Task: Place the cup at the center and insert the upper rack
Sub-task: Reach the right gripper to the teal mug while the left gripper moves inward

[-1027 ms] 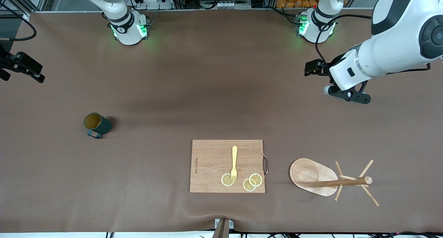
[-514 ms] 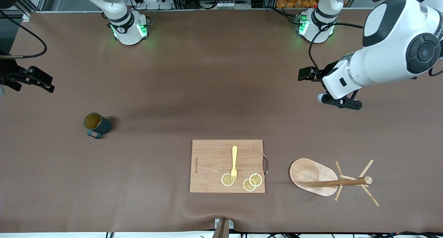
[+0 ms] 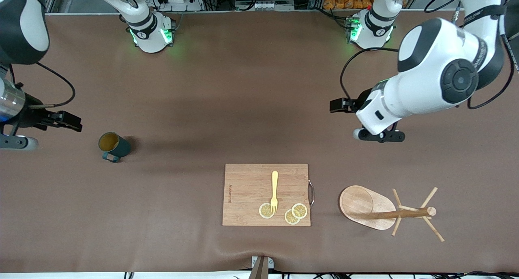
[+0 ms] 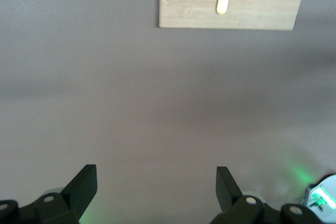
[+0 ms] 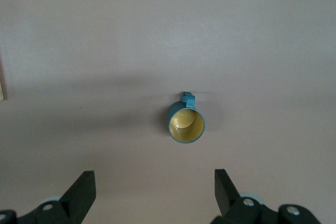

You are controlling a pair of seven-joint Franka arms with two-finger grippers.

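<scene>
The cup [image 3: 113, 146] is a dark teal mug with a tan inside. It stands upright toward the right arm's end of the table, its handle toward the front camera. It also shows in the right wrist view [image 5: 186, 124]. The upper rack [image 3: 377, 210], a light wooden mug tree, stands upright beside the cutting board, toward the left arm's end. My right gripper [image 3: 16, 142] [image 5: 154, 173] is open and empty, up in the air beside the cup. My left gripper [image 3: 379, 136] [image 4: 156, 170] is open and empty over bare table.
A wooden cutting board [image 3: 265, 194] with a metal handle lies near the front edge. It carries a yellow fork [image 3: 274, 192] and three lemon slices [image 3: 284, 212]. The board also shows in the left wrist view [image 4: 231, 3]. A brown mat [image 3: 243, 108] covers the table.
Both arms have swung in over the table toward the front camera, the right gripper toward the cup, the left toward the middle. Cup, rack and board have not moved.
</scene>
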